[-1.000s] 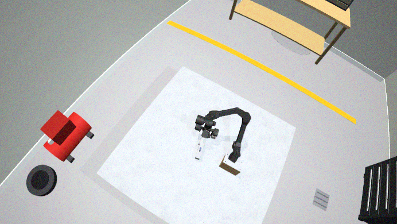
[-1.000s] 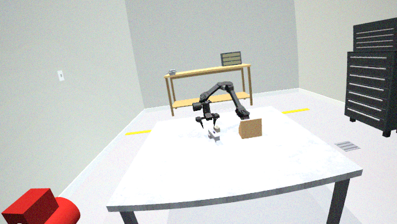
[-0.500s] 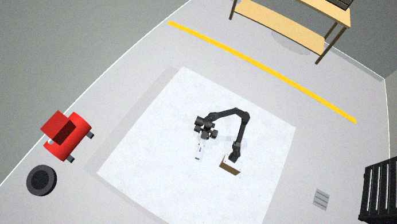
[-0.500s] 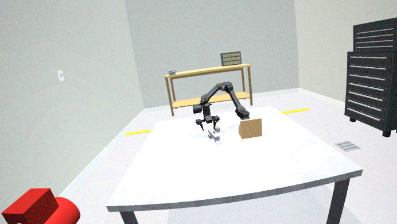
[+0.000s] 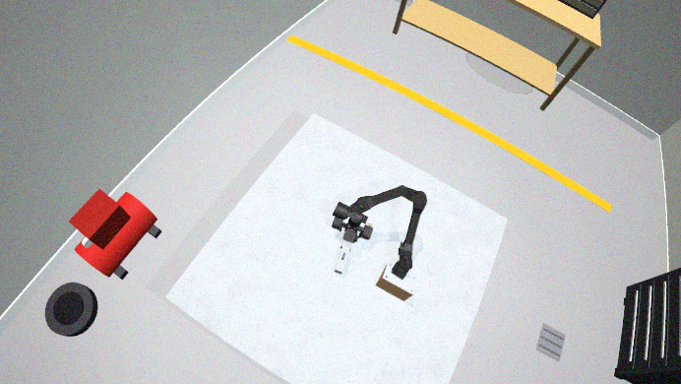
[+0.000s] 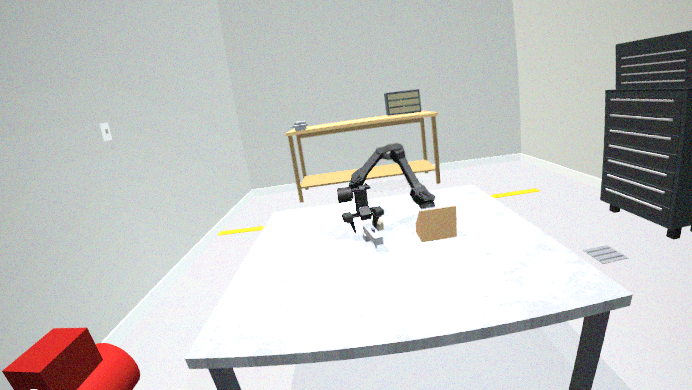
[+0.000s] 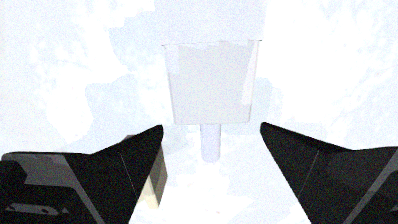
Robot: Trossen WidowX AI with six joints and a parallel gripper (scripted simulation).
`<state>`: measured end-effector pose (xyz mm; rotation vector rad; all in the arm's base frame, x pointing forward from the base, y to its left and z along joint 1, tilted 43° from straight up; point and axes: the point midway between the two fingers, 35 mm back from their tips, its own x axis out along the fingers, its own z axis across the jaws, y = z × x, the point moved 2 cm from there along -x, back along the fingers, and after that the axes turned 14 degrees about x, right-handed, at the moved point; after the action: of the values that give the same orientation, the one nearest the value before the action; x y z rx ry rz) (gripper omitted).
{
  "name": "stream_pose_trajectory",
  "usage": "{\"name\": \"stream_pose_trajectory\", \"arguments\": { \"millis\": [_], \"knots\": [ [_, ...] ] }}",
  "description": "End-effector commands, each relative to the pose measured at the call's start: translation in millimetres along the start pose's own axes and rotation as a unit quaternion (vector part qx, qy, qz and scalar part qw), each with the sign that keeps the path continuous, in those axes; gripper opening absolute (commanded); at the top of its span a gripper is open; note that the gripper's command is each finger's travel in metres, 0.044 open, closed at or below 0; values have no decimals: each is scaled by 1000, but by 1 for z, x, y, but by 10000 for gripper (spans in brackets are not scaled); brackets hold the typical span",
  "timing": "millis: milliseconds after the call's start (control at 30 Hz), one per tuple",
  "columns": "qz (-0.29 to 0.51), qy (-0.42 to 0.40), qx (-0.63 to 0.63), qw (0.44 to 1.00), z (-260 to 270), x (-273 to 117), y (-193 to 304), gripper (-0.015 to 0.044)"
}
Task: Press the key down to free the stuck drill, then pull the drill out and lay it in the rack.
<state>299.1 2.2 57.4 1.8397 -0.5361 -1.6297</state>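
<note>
A long, narrow white body with a small blue mark (image 5: 342, 257) (image 6: 372, 235) stands on the table, with its blunt end (image 7: 212, 85) in the wrist view. A pale rod (image 7: 210, 142) sticks out of that end; it looks like the drill. My gripper (image 5: 350, 235) (image 6: 365, 228) (image 7: 211, 127) is open and empty, pointing down over the rod end. Its fingertips lie to either side of the rod in the wrist view; the height gap is unclear. A small beige and grey block (image 6: 380, 223) (image 7: 159, 185) is partly hidden by the left finger. I cannot make out the key or the rack for certain.
A brown block (image 5: 394, 287) (image 6: 439, 225) stands at my arm's base on the white table (image 5: 276, 276) (image 6: 325, 300). A wooden shelf (image 5: 482, 44) (image 6: 350, 172), a dark drawer cabinet (image 5: 654, 320) (image 6: 640, 150) and a red tank (image 5: 118, 233) (image 6: 112, 367) stand away from the table.
</note>
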Motion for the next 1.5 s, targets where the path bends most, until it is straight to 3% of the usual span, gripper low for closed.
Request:
{"name": "stream_pose_trajectory", "arguments": {
  "millis": [0,67,600,1467],
  "knots": [
    [3,-3,-4,1000,3,7,-1,440],
    [3,-3,-4,1000,3,7,-1,440],
    [0,-1,0,1000,1,4,-1,20],
    [3,-2,-4,1000,-4,4,22,0]
  ]
}}
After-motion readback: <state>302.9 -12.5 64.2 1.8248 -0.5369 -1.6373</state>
